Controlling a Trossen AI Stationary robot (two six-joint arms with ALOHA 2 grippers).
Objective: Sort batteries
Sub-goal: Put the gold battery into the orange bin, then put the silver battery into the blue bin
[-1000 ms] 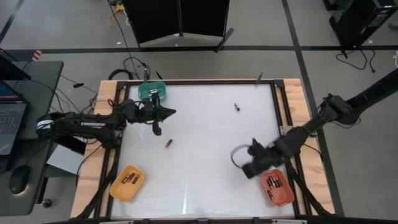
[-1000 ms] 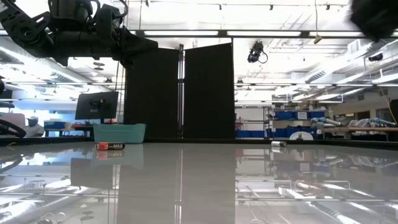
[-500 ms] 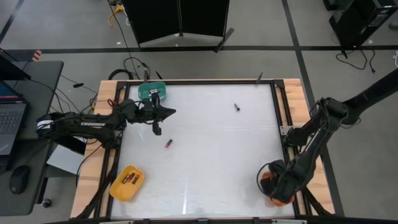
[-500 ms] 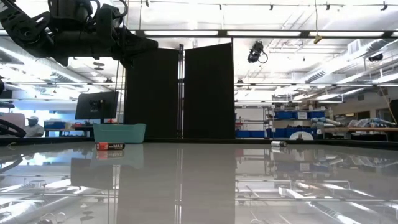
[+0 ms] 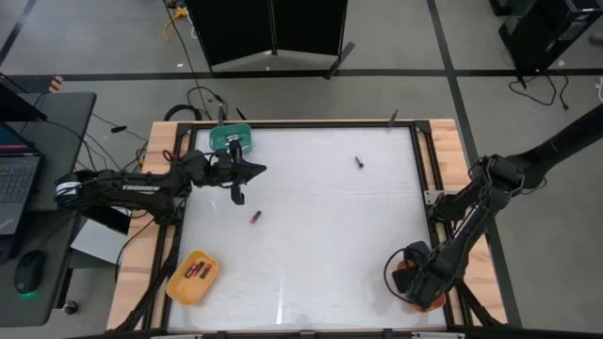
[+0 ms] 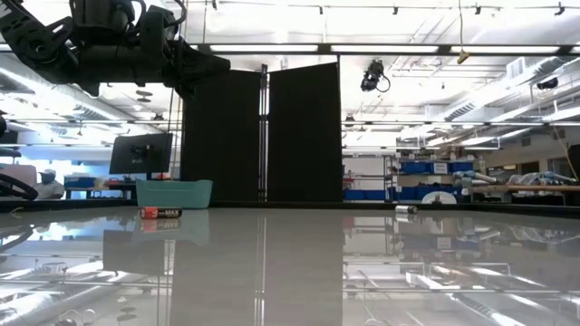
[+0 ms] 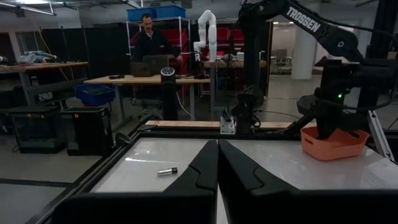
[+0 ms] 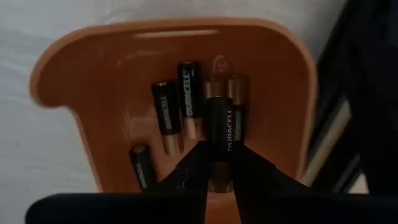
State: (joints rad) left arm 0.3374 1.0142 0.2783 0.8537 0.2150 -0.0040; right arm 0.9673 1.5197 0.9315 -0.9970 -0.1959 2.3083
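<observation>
One battery (image 8: pixel 219 134) is pinched between the fingers of the right end effector (image 8: pixel 217 163), held directly over the orange tray (image 8: pixel 81 68) at the counter's front right corner. Several batteries already lie in that tray, side by side. Judged step: drop-off into the tray. To do it well, the battery should be lowered close to the tray floor and let go over the free patch, approx. parallel w/ the ones already there, so it does not bounce out or roll over the rim.

The left end effector (image 5: pixel 236 193) is pressed together, nothing held, and hangs above the counter near the back left corner, by the green tray (image 5: pixel 230 138).

Two loose batteries are seen on the counter: one w/ a red section (image 5: pixel 254 217) left of centre, one dark (image 5: pixel 359 162) near the back edge, right of centre. Both are well apart from the orange tray. A yellow tray (image 5: pixel 179 285) w/ a few batteries sits at the front left corner.

Nothing is seen blocking the release; the tray rim and the right arm's own links are the only close obstacles.
</observation>
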